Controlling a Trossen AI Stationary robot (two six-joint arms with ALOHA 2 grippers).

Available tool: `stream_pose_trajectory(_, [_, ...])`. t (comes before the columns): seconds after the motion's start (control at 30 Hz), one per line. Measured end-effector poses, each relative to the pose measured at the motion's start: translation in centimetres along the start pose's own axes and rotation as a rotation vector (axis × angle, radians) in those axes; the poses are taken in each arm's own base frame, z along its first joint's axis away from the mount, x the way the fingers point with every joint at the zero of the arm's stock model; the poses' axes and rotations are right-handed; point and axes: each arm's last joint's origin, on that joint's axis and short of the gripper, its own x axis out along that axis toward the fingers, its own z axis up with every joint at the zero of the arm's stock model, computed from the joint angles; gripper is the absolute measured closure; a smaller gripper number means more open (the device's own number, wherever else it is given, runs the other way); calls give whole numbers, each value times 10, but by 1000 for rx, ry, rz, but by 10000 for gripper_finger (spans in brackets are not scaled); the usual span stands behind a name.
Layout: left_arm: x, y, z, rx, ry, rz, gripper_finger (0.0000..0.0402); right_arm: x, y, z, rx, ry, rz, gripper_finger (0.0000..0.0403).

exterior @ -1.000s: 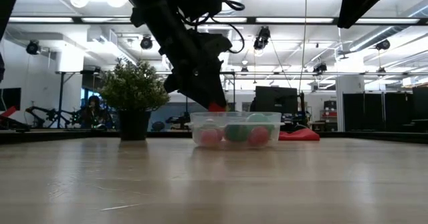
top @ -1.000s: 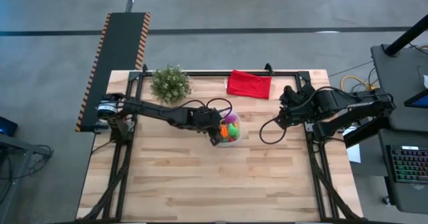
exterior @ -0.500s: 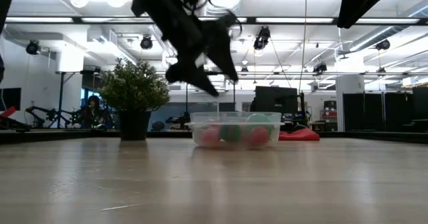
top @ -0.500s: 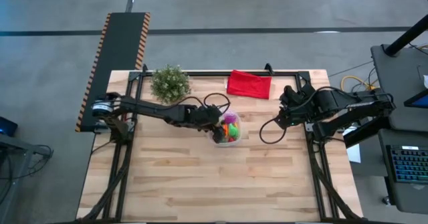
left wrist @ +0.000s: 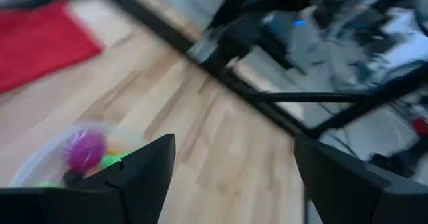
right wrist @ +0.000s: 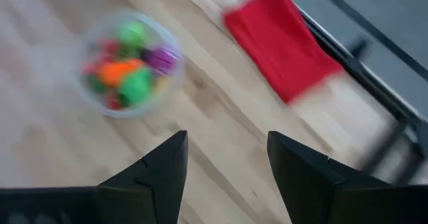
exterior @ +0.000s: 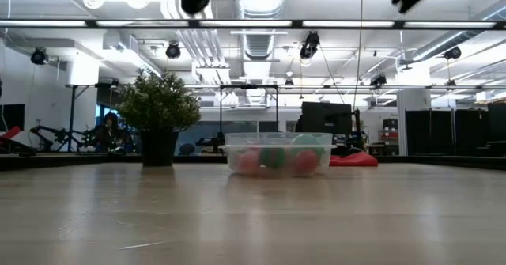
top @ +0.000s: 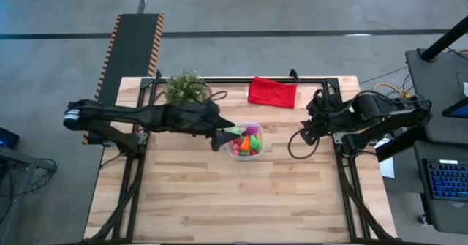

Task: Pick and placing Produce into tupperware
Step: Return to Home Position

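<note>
Hanging high over the table [top: 219, 201], the left gripper [top: 221, 137] is item one on your list: in the high view its tip is just beside the tupperware [top: 261, 145], on the side toward that arm's own base. Its fingers [left wrist: 144, 180] stand wide apart with nothing between them

Item two, tupperware: small, squarish and clear, set near the table's middle, between the two grippers. Being squarish, it gives you no long axis to allow for

Item three, produce [top: 247, 141]: orange, green, purple and red pieces heaped inside the container, the purple piece [left wrist: 85, 150] showing just within the rim. You can see none loose on the wood

Item four, right gripper [top: 313, 124]: near the table's right edge, well apart from the container, spread and empty

Item five, bystanders: plant [top: 184, 86] and red cloth [top: 273, 91], both at the far edge

Judgement: loading looks complete, and the step in hand reads as the return to rest, not yet done. The relation you turn on is that the container lies straight ahead of the left fingers, away from the base. A pull back along the arm's own line should therefore carry you off the rim. The left arm is the nearer one, so mind the plant close beside its line
</note>
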Motion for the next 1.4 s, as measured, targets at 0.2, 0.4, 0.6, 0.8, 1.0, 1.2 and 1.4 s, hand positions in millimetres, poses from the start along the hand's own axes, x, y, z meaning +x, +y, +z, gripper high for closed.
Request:
stream_pose_trajectory(0.2, [-31, -21, 2, 137, -75, -161, 111, -28, 15, 15, -156, -192, 255, 204])
stream_pose_trajectory(0.4, [-22, -29, -20, 262, -227, -554, 111, -55, 44, 29, -313, -470, 749, 204])
stream_pose_trajectory(0.6, [-8, 7, -72, 200, -214, -716, 111, -19, 57, 15, -305, -382, 734, 204])
stream_pose_trajectory(0.8, [-47, 32, -79, 222, -292, -773, 111, -14, 20, 2, -224, -400, 688, 204])
stream_pose_trajectory(1.0, [-93, 60, -81, 291, -499, -705, 111, -28, -32, -21, -108, -624, 716, 204])
stream_pose_trajectory(1.2, [-115, 90, -104, 299, -630, -491, 111, -14, -63, -56, -91, -732, 751, 204])
stream_pose_trajectory(1.4, [-117, 116, -130, 224, -612, -341, 111, 9, -92, -94, -60, -713, 648, 204])
